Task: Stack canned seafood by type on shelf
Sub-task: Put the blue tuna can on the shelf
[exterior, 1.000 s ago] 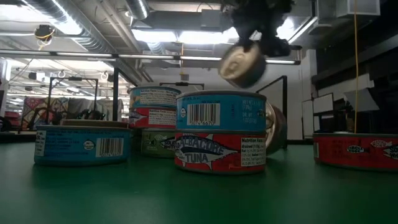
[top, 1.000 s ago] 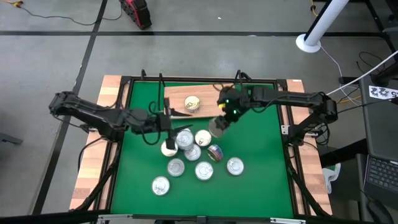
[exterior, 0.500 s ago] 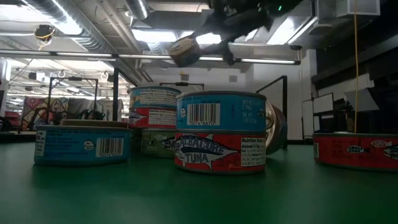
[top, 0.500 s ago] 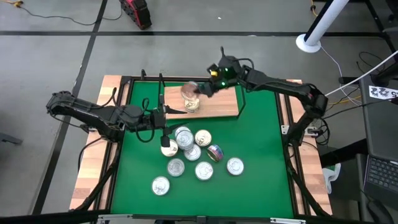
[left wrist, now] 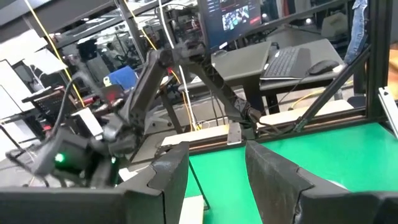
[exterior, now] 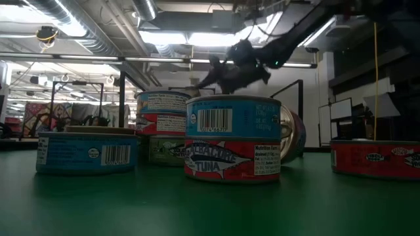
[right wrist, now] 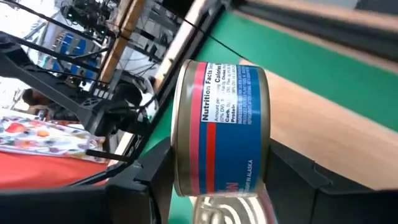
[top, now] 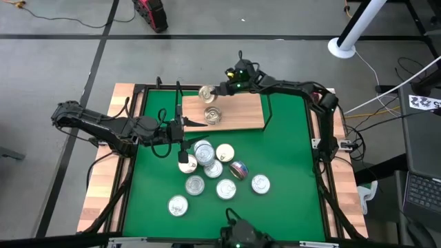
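We hold a tin (top: 205, 92) in our right pincer (top: 211, 91) above the shelf (top: 244, 114); our left pincer (top: 185, 125) hangs spread beside it.

One tin (top: 213, 115) on shelf (top: 241, 114); tin cluster (top: 210, 172) before shelf.

tins (top: 207, 171): shiny metal lids, glossy paper labels
shelf (top: 241, 114): smooth matt wood
tabletop (top: 282, 172): matt green cloth
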### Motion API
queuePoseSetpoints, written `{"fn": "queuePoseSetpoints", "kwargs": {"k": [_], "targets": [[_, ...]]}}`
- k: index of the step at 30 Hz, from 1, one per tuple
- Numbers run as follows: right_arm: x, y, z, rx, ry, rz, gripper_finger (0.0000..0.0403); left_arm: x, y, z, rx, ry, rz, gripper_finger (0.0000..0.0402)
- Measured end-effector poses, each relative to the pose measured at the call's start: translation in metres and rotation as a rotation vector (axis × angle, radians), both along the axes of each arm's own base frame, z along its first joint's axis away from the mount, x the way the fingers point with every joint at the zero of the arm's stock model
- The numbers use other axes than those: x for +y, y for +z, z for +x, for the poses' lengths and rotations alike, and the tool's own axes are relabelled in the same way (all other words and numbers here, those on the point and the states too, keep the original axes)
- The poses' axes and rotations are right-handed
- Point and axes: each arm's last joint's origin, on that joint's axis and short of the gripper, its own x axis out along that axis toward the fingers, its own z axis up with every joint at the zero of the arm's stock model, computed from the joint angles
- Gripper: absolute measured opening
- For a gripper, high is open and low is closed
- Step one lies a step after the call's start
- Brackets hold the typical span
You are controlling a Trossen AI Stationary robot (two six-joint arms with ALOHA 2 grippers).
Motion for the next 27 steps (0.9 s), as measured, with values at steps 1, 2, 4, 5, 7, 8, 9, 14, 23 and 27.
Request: {"fn": "queuePoseSetpoints", "kwargs": {"k": [1,2,4,5,7,8,9,14,23,27], "targets": [[-0.003,-0.006,0.000,0.010,-0.003,0.016,0.0193,0.000,0.000,0.000,-0.001,0.000,-0.002,0.0155],[-0.006,-0.011,-0.001,0.018,0.000,0.032,0.0193,0.000,0.000,0.000,0.000,0.000,-0.005,0.0155],[-0.010,-0.020,-0.002,0.034,-0.007,0.064,0.0193,0.000,0.000,0.000,-0.001,0.000,-0.005,0.0155],[-0.010,-0.023,-0.002,0.037,0.000,0.074,0.0193,0.000,0.000,0.000,-0.001,0.000,-0.004,0.0155],[-0.012,-0.025,-0.002,0.040,0.002,0.082,0.0193,0.000,0.000,0.000,0.000,0.000,-0.004,0.0155],[-0.012,-0.026,-0.002,0.042,0.004,0.087,0.0193,0.000,0.000,0.000,-0.001,0.000,-0.005,0.0155],[-0.013,-0.027,-0.002,0.043,0.003,0.091,0.0193,0.000,0.000,0.000,-0.001,0.000,-0.005,0.0155],[-0.011,-0.033,-0.005,0.106,-0.025,0.142,0.0193,0.000,0.000,0.000,-0.002,0.001,-0.012,0.0155],[-0.010,-0.034,-0.004,0.116,-0.036,0.140,0.0221,0.000,0.000,0.000,-0.006,0.002,-0.028,0.0155],[-0.011,-0.035,-0.005,0.130,-0.060,0.132,0.0247,0.000,0.000,0.000,-0.006,0.002,-0.028,0.0155]]}}
